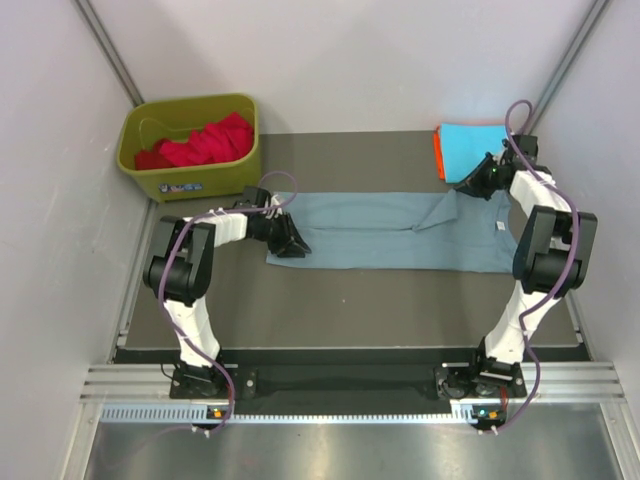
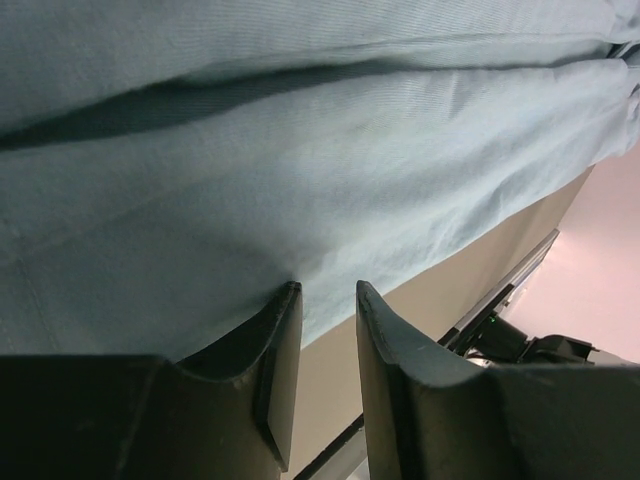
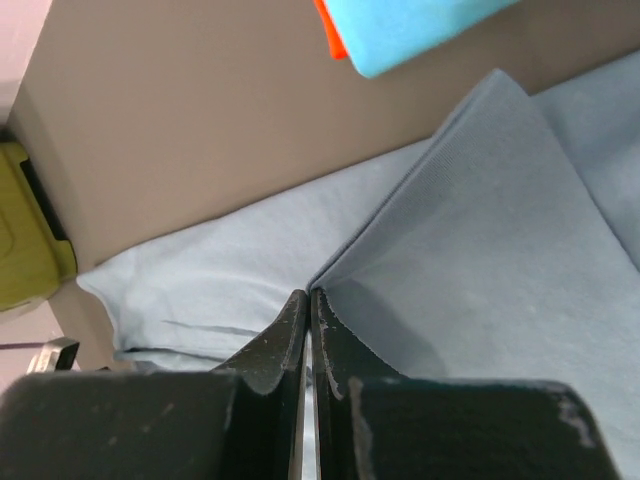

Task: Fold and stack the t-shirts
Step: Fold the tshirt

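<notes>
Dark worktop (image 1: 340, 310) carries a long grey-blue cotton t-shirt (image 1: 380, 235), spread left to right, near the folded cyan-over-orange tees (image 1: 470, 150) at the far right. My right gripper (image 3: 309, 305) has jaws pressed together on a raised flap; on the left gripper (image 2: 328, 300) the jaws stand apart at the hem, holding nothing. Pulling now could drag the shirt askew.

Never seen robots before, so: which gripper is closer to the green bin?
Left. The left gripper sits at the end of the grey-blue shirt nearest the bin; the right gripper is at its other end, beside the folded cyan shirt.
</notes>
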You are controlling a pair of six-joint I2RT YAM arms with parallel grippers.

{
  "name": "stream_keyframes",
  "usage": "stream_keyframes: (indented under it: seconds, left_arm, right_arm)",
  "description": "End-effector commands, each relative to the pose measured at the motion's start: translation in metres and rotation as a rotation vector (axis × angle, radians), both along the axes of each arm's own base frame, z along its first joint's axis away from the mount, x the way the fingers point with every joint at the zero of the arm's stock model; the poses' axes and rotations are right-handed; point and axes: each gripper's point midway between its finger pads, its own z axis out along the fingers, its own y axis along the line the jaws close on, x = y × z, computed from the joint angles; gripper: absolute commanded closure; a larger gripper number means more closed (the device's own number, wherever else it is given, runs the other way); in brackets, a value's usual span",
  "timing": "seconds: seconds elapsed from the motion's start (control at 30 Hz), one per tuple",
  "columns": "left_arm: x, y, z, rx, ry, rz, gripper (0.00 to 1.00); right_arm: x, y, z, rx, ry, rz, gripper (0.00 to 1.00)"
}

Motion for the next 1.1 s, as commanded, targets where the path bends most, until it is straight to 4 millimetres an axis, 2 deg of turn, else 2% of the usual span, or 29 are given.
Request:
stream_keyframes:
  seconds: [0.0,0.37,0.77,1.07]
  left_arm:
    - [0.004,-0.002,-0.002,-0.031,-0.022,-0.005,0.67]
    - [-0.002,0.004,-0.015,-0.009,0.009,-0.001,0.67]
    - [0.000,0.005,-0.012,-0.024,0.009,-0.009,0.67]
    - [0.000,0.008,-0.011,-0.004,0.009,-0.020,0.67]
  right_arm:
    - [0.015,0.013,0.047,-0.007,-0.127,0.043,1.00]
    - [0.026,0.028,0.052,-0.020,-0.133,0.076,1.00]
    - [0.025,0.020,0.029,-0.031,-0.075,0.025,1.00]
    - [0.011,0.015,0.009,-0.033,-0.014,-0.020,1.00]
